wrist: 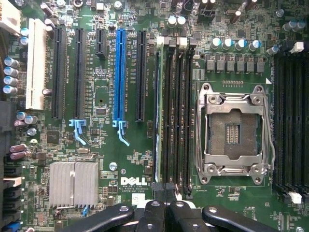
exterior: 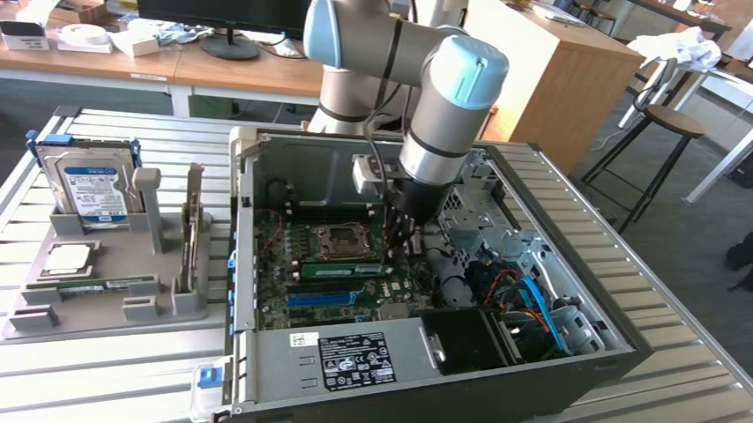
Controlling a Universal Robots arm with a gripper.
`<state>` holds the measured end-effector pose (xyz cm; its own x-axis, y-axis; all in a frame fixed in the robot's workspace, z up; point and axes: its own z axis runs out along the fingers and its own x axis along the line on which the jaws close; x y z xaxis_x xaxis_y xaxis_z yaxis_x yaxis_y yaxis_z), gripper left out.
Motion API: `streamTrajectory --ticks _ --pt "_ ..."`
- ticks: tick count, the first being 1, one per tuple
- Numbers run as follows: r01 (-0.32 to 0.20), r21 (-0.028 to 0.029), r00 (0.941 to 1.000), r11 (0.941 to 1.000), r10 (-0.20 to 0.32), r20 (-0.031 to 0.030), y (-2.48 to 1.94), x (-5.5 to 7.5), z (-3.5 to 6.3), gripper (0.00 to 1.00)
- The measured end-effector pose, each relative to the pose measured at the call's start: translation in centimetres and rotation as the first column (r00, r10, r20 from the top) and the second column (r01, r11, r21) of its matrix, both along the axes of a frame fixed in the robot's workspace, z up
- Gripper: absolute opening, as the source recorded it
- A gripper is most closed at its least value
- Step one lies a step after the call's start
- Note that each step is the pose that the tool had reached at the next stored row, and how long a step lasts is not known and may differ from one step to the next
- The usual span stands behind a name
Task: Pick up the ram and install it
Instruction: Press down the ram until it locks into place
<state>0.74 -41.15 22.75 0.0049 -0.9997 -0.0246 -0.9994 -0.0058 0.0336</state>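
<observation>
Reading "DELL" (wrist: 133, 181) on the motherboard (wrist: 101, 145), hand (wrist: 164, 205) closed above the seated ram (wrist: 158, 111).

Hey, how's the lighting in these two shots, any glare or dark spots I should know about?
Exterior view: bright daylight, with the computer case interior shadowed beneath the arm. Wrist view: even light on the motherboard, mild glare on the heatsink and CPU socket frame, ram seen edge-on, dim.
</observation>
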Motion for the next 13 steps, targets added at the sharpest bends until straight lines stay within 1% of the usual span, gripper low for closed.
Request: streamTrajectory --ticks 13 --pt "0.0 -0.0002 1.0 1.0 0.0 -0.0001 0.0 0.0 2.2 0.1"
